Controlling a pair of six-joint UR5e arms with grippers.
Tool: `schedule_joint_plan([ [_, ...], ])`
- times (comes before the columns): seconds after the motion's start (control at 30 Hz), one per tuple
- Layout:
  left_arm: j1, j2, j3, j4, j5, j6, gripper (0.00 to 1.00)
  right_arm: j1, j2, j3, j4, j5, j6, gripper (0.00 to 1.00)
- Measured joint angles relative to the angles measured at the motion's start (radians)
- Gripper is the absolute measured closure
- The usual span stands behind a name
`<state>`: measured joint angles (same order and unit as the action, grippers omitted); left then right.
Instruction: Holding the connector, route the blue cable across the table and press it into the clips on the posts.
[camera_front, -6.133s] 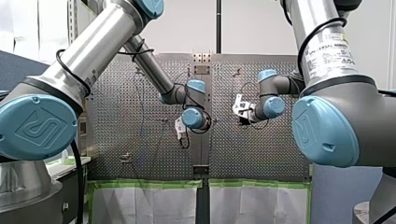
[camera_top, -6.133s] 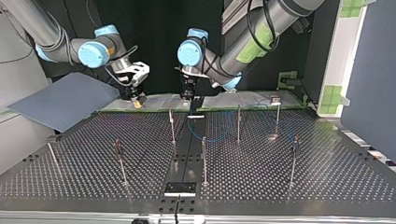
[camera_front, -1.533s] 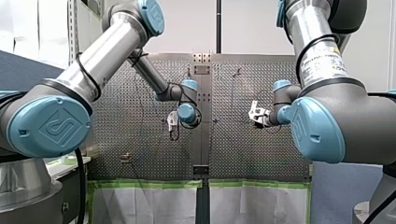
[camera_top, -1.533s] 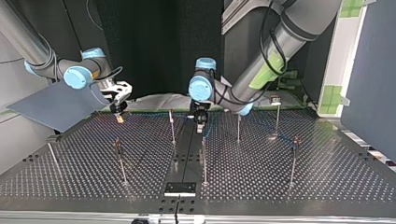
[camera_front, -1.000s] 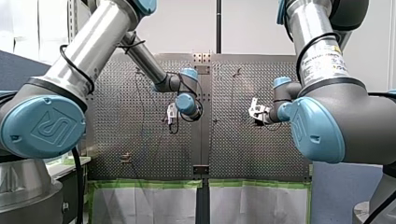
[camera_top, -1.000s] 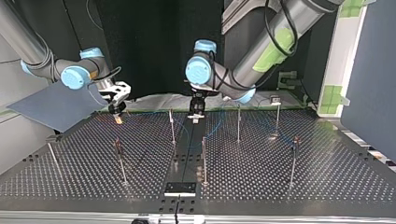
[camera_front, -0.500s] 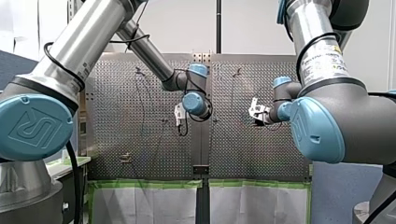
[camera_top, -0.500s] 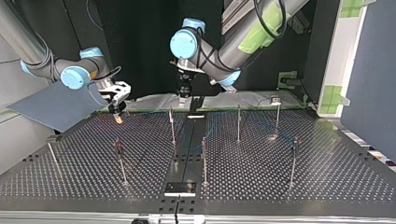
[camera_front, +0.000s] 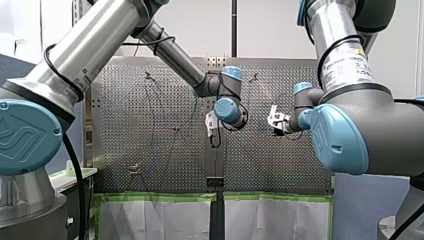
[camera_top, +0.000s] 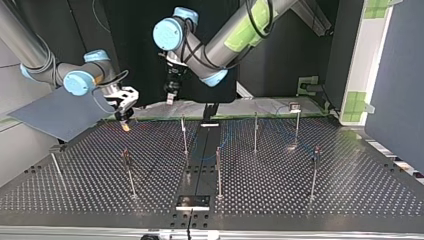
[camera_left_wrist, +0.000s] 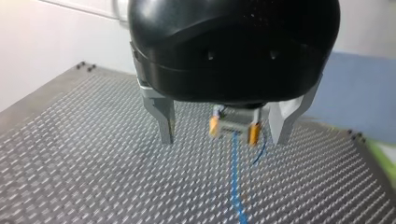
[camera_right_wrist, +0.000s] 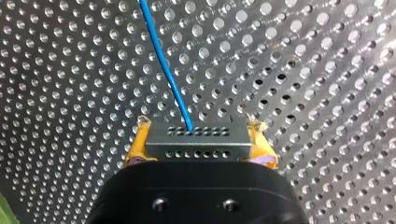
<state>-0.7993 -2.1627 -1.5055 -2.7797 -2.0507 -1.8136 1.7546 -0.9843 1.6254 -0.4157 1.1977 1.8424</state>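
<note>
You had the right gripper (camera_right_wrist: 196, 140) clamped on the connector (camera_right_wrist: 195, 148), with the blue cable (camera_right_wrist: 164, 70) running from the connector's face. The left gripper (camera_left_wrist: 224, 140) stood spread and empty, facing the connector. The cable looked light and limp; the rigid connector was the part to grip.

Silver-grey arms (camera_front: 95, 37) carry pale blue joint caps (camera_front: 227, 111) and black cables (camera_front: 79, 195); my left tool (camera_left_wrist: 224, 140) is black-bodied, my right tool (camera_right_wrist: 196, 140) yellow-padded.

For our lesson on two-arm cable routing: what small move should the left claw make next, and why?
Probably lower the open left claw toward the blue cable just behind the connector: the right claw grips the connector, and the cable trails loose across the table.
</note>
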Motion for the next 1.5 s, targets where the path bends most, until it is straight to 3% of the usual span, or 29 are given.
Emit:
schedule_joint_plan([
  [0.2, -0.052, -0.053, 0.053, -0.037, -0.032, -0.014, 0.00, -0.019, -0.003, 0.000, 0.003, -0.011, 0.002, 1.00],
  [0.4, -0.078, -0.103, 0.104, -0.062, -0.060, -0.024, 0.00, -0.032, -0.004, 0.000, 0.003, -0.025, 0.001, 1.00],
  [0.63, -0.070, -0.150, 0.158, -0.058, -0.066, -0.028, 0.00, -0.035, -0.004, 0.000, 0.003, -0.028, -0.001, 1.00],
  [1.2, -0.045, -0.164, 0.314, -0.052, -0.061, -0.021, 0.00, -0.035, -0.004, 0.000, 0.003, -0.029, -0.002, 1.00],
  [1.5, -0.027, -0.226, 0.341, -0.054, -0.065, -0.016, 0.00, -0.031, -0.005, 0.000, 0.004, -0.029, -0.003, 1.00],
])
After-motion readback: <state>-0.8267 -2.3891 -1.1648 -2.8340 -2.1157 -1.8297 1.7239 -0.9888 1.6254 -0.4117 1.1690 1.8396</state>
